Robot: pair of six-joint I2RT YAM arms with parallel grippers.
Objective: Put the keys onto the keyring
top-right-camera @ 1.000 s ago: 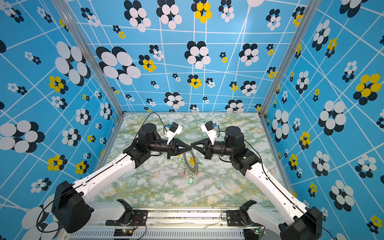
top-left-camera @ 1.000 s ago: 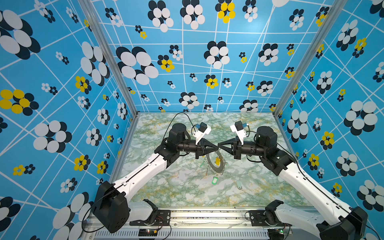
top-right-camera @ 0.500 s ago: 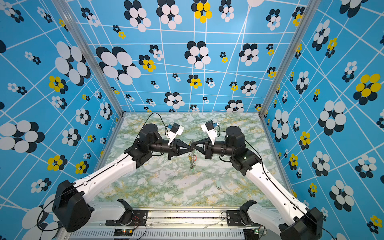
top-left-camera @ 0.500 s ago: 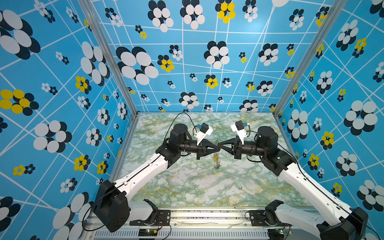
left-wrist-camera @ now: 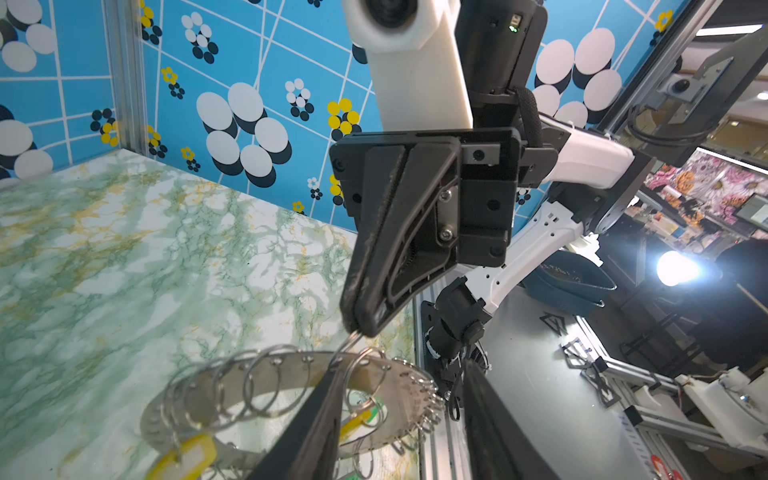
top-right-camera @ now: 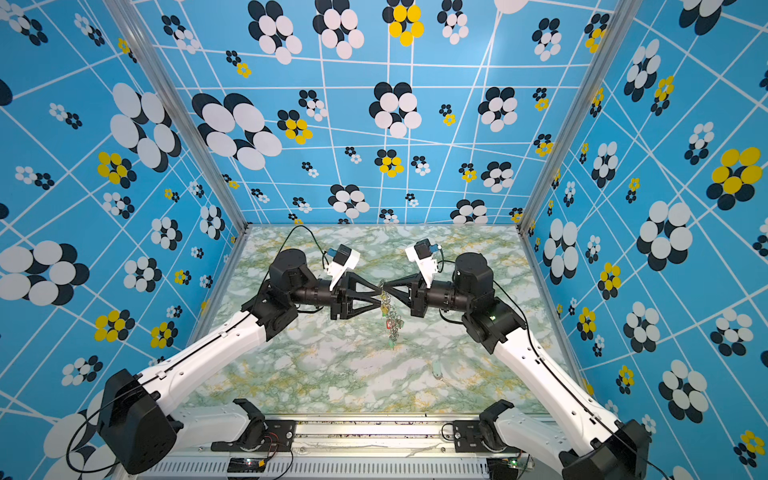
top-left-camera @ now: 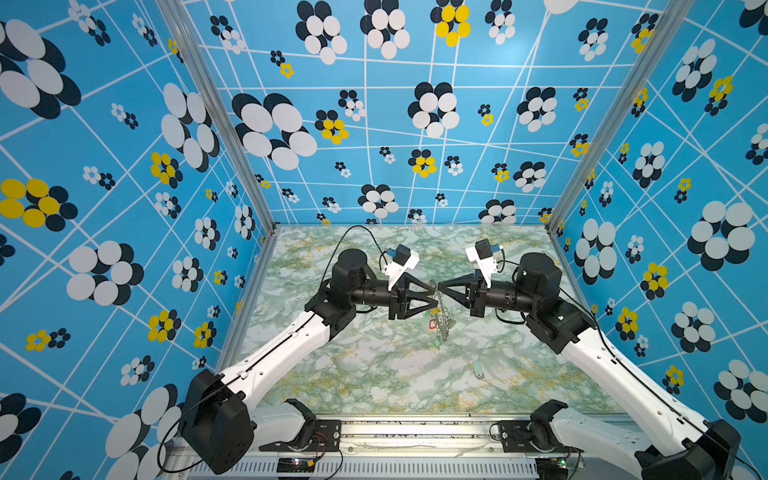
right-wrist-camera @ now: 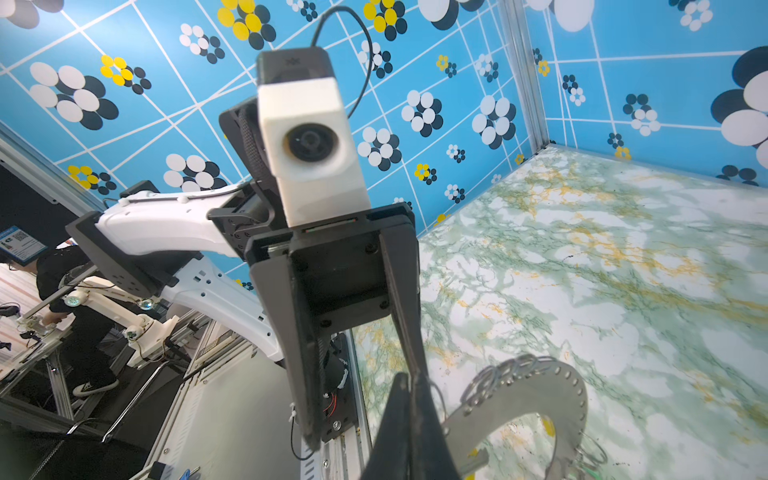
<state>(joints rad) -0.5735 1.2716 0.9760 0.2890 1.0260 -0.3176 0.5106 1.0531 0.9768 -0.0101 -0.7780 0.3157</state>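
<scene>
two robot arms are shown tip to tip above a green marbled counter (top-left-camera: pixel 374 374). the keyring (top-left-camera: pixel 445 320), a grey disc fringed with wire loops, is hung edge-on between them, one loop pinched by the right fingers (top-left-camera: pixel 455 288), which are pressed together. the left fingers (top-left-camera: pixel 415 286) are spread apart beside its rim. tagged keys (top-left-camera: pixel 432 325) are dangled from it. a pale mint key (top-left-camera: pixel 478 368) is seen lying on the counter, well apart.

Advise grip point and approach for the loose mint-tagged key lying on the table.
Take the mint-tagged key by its tag, pinched across the narrow width, coming straight down. It lies flat on the table, apart from everything else, so only the tag's long edges offer faces. The left gripper is open; the right gripper is shut on the keyring.
</scene>
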